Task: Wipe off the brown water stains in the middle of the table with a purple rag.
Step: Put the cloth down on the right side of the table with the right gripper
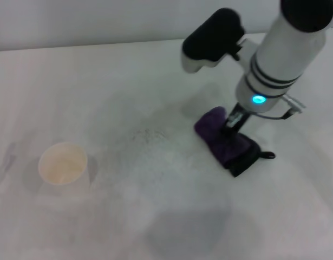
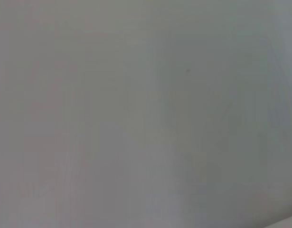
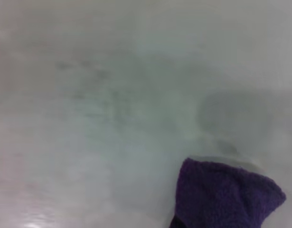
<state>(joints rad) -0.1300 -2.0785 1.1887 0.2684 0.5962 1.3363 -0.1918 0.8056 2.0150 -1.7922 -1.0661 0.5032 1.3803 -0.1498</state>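
The right gripper presses into the purple rag, its grip unclear; faint stain lies left.

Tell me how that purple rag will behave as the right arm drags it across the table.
Probably floppy: the purple rag lies bunched and folded under the right gripper, so it may crumple or roll rather than slide flat. Its fuzzy pile should grip the matte table, adding some drag. It looks light, so its free black-edged end will likely trail behind.

soft even light, hazy blur, faint shadows
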